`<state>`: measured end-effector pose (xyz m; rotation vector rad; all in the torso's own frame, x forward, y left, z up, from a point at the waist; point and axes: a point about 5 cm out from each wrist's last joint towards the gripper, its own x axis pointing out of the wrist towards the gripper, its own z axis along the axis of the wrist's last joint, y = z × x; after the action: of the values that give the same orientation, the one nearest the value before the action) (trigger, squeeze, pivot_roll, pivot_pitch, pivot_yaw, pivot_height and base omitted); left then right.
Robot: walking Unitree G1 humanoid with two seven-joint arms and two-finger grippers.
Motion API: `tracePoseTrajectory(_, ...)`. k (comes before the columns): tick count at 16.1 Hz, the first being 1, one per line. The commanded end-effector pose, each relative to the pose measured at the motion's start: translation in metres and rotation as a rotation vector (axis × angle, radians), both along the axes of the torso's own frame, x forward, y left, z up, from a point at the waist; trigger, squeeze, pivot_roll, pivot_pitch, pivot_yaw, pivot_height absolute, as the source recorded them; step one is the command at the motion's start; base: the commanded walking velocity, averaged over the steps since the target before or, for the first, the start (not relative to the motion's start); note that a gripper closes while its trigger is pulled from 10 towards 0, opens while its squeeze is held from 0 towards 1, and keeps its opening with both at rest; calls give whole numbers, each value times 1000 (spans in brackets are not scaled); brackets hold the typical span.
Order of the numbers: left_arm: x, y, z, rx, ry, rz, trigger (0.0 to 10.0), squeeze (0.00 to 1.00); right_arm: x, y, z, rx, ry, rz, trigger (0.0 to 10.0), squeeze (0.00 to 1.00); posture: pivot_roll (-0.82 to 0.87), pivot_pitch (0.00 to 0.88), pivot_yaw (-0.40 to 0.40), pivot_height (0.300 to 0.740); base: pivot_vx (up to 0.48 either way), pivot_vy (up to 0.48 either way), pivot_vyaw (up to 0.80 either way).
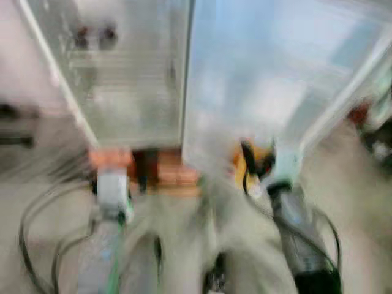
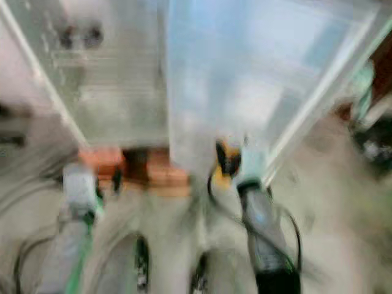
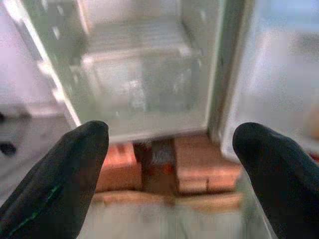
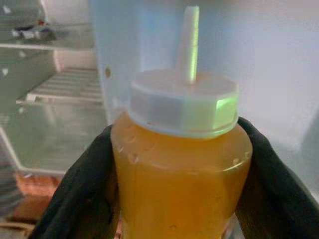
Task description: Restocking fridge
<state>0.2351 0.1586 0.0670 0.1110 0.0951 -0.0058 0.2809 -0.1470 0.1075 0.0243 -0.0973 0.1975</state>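
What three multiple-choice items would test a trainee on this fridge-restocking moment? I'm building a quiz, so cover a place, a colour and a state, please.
1. Where is the bottle?
A. On a fridge shelf
B. Between the right claw's fingers
C. On the floor

2. What colour is the liquid in the bottle?
A. Amber orange
B. Dark green
C. Clear blue

3. How is the left claw?
A. Shut on a carton
B. Shut on nothing
C. Open, holding nothing

Answers:
1 B: the right claw has a black finger on each side of the bottle.
2 A: the liquid is amber orange under a white nozzle cap.
3 C: the left claw has its fingers wide apart, with the open fridge and the reddish bricks under it showing between them.
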Motion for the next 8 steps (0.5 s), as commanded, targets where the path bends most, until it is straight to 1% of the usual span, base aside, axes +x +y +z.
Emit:
tracePoseTrajectory(1,3,-1,4,8,-15,-8,10000,0,-1,-5,1,-6,-1,-16,10000,0,139,174,-76,666,0,0,0)
tracePoseTrajectory(8,2,-1,3,3,-12,-17,10000,0,-2,-4,2,-6,-7,-16,10000,0,136,173,-77,666,0,0,0)
